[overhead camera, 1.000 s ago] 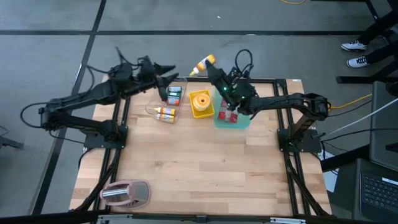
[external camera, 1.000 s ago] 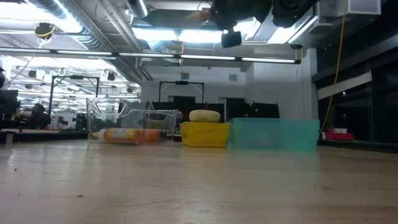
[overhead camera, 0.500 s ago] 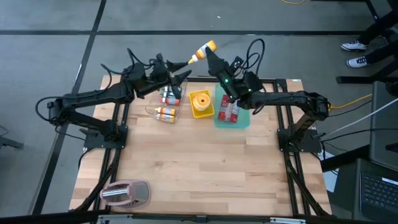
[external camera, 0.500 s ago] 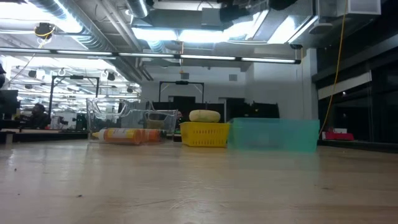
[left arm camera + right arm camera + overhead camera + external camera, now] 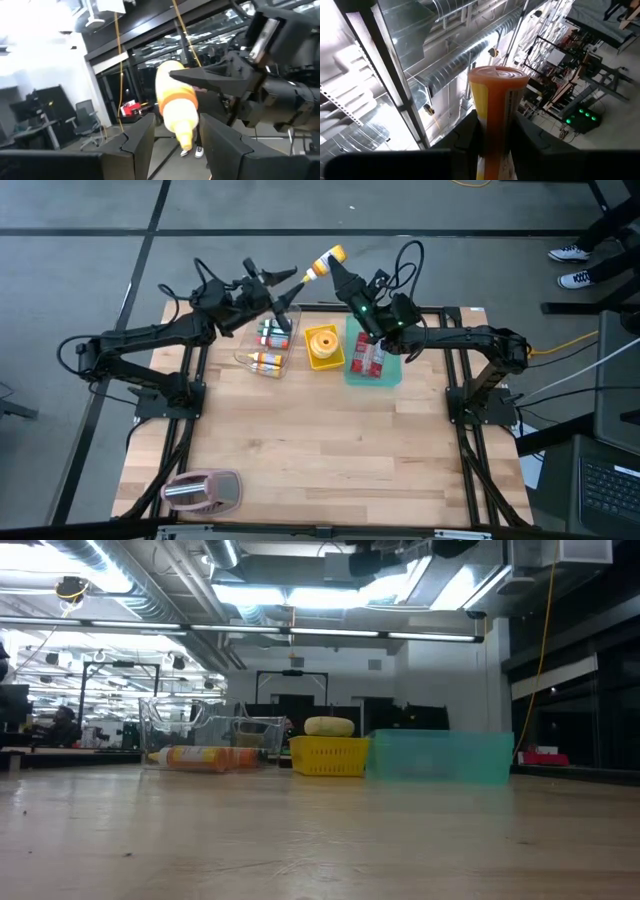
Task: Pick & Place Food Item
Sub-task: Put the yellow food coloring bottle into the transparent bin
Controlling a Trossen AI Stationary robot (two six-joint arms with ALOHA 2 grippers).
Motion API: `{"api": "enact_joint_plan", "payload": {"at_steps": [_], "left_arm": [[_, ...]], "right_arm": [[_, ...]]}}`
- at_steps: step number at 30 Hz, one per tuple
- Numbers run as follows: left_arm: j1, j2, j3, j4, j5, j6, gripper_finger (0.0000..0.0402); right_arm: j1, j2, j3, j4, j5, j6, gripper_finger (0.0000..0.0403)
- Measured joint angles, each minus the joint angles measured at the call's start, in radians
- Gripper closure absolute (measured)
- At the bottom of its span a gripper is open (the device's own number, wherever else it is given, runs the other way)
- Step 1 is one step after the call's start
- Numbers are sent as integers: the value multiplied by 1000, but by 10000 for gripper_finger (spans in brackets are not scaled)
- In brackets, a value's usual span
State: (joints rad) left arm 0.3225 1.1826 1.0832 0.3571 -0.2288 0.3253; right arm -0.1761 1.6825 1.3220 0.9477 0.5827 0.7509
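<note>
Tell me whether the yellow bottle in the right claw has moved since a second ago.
Yes. In the high view the yellow bottle, gripped by the right claw, has gone from just beyond the yellow basket to farther past the table's far edge.

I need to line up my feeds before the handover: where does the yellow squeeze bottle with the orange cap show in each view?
High view: the bottle is past the table's far edge, in the right gripper, beyond the yellow basket.
Low view: not in it; the yellow basket shows.
Left wrist view: centre, nozzle down, between the left fingers.
Right wrist view: centre, base up.
Shared landmark: the right gripper's fingers on the bottle.
</note>
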Motion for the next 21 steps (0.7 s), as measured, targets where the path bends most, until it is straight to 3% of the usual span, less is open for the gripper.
{"api": "enact_joint_plan", "payload": {"at_steps": [10, 21], "left_arm": [[-1, 91, 0, 6, 40, 53, 236], [-13, 91, 0, 100, 44, 82, 199]], "right_arm": [[-2, 0, 0, 6, -25, 26, 319], [0, -2, 2, 11, -53, 28, 319]]}}
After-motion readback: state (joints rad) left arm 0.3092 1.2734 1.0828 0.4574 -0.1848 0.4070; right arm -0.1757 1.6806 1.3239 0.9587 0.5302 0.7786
